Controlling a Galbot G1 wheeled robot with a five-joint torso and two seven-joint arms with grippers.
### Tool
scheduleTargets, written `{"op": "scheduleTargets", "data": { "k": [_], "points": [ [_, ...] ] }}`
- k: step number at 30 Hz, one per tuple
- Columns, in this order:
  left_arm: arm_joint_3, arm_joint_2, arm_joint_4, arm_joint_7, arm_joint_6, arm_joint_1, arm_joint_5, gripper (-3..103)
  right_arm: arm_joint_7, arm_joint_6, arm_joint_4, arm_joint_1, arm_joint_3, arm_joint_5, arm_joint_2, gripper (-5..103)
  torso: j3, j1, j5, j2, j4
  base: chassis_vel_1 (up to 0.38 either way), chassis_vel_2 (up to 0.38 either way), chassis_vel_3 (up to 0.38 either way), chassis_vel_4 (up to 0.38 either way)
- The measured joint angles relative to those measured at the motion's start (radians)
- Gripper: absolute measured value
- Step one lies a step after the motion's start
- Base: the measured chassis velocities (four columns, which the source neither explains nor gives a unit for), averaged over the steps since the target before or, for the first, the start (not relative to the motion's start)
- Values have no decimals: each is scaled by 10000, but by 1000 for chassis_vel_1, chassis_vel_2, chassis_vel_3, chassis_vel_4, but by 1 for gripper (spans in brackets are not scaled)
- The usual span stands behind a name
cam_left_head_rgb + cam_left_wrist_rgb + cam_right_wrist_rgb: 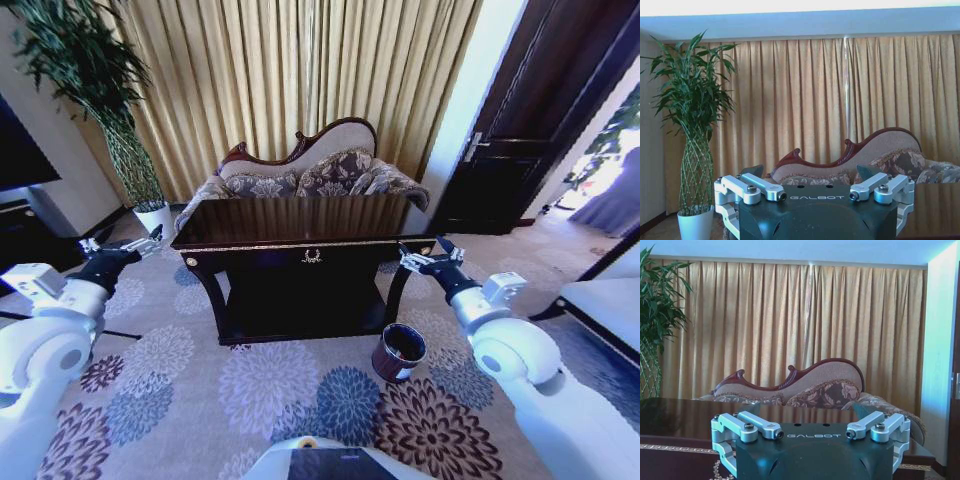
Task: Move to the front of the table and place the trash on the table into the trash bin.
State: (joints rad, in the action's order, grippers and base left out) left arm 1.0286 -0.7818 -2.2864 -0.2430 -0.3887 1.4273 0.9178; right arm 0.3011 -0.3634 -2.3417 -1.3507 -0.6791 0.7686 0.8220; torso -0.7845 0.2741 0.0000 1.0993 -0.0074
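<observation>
Head view: the dark glossy surface (300, 222) sits centre frame, the trash bin (398, 352) on the carpet at lower right of it, left tool (135, 247) and right tool (425, 257) raised at either end. Left wrist view: left tool (810, 175) spread, plant (692, 115) at left. Right wrist view: right tool (807, 412) spread above the surface (680, 417).

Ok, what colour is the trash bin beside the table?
Dark brown-maroon with a shiny rim; the trash bin shows best in the head view.

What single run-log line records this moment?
base: facing table | left gripper: open, beside table's left end | right gripper: open, beside right end | trash bin: floor, front-right
</observation>
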Motion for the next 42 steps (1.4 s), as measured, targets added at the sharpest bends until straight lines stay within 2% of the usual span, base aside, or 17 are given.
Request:
{"op": "scheduleTargets", "data": {
  "k": [42],
  "points": [
    [-198, -148, -99, 9, 44, -48, -65, 100, -15, 42, -35, -377, -374, -26, 79, 100, 0, -1, -3, 0, 2, 123, -128, -121, 129]
  ]
}}
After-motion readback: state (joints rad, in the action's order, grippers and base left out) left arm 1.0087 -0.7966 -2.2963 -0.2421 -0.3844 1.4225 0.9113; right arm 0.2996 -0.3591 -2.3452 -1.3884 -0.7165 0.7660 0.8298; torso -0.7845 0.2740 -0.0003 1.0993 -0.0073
